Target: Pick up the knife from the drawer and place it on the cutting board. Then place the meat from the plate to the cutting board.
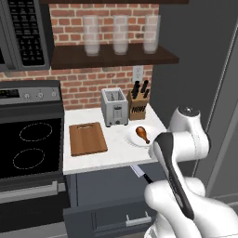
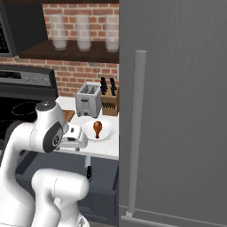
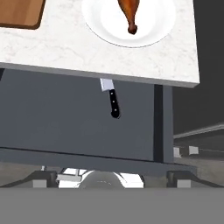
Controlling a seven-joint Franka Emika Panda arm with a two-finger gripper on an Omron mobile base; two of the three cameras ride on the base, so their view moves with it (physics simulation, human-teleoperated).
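Lighting: even, soft, rendered; no glare. Surface bright white; drawer interior dim beneath it. Focus: slightly soft throughout.

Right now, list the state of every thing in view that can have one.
drawer: pulled open
knife: lying in the drawer, blade partly under the counter edge
cutting board: bare
meat: lying on the plate
plate: holds the meat
toaster: slots empty
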